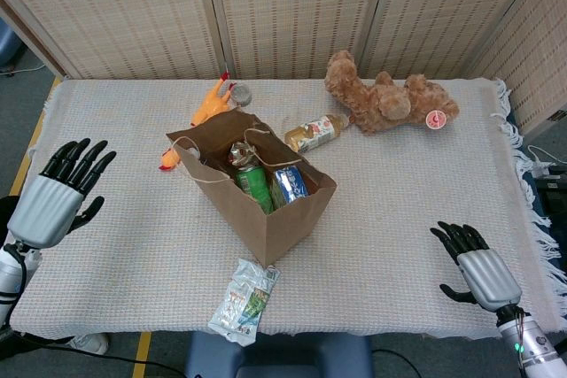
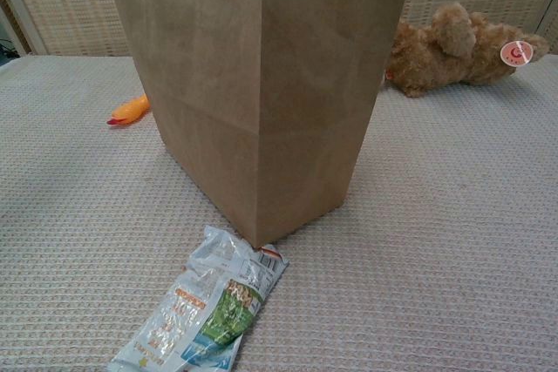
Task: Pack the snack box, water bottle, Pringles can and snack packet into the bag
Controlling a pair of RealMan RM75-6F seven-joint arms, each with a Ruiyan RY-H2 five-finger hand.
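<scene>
The paper bag (image 1: 257, 188) stood open mid-table with a green can (image 1: 255, 185) and what looked like a blue box (image 1: 291, 181) already inside, though I couldn't really make out the labels. Both hands were empty with fingers spread, the left hand (image 1: 55, 199) off the table's left edge and the right hand (image 1: 478, 270) near the right corner. The snack packet (image 1: 244, 300) lay flat just in front of the bag, so I'd pinch it by an edge and drop it in from above.
</scene>
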